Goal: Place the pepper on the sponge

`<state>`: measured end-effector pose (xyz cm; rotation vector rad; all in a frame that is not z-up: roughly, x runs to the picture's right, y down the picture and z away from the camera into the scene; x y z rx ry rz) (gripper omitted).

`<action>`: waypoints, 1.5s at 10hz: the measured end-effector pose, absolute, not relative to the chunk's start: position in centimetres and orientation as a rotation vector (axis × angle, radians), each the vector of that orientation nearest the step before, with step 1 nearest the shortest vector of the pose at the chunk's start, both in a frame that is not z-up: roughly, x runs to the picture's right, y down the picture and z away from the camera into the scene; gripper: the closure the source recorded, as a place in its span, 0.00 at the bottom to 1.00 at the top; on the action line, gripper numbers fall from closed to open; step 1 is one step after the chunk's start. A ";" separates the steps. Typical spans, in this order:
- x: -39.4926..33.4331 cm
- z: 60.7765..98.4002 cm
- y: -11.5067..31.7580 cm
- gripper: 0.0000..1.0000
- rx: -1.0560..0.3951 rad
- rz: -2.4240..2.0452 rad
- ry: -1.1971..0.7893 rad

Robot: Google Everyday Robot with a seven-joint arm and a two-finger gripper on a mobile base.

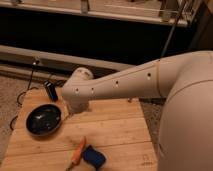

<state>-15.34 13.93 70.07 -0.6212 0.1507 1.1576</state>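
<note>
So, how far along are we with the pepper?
Nothing is done yet: the pepper lies on the table beside the sponge, not on it. No grasp is under way: the gripper is under the arm's wrist above the table's back, away from both. Left: reach, grasp, lift, place on the sponge.

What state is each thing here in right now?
pepper: lying on the table beside the sponge, not on it.
sponge: flat on the table, nothing on it.
pan: upright, looks empty.
arm: stretched across the table, bent downward.
gripper: under the arm's wrist, mostly out of sight.
</note>
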 end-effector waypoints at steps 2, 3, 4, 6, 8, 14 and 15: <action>-17.1 69.2 18.1 0.20 -0.683 1.142 0.178; -17.0 69.2 18.1 0.20 -0.682 1.143 0.178; -16.9 69.2 18.0 0.20 -0.682 1.144 0.178; -17.1 69.2 18.0 0.20 -0.683 1.142 0.177; -17.5 69.6 18.1 0.20 -0.677 1.130 0.187; -19.7 71.7 21.0 0.20 -0.686 1.080 0.267; -19.2 72.0 21.6 0.20 -0.692 1.084 0.291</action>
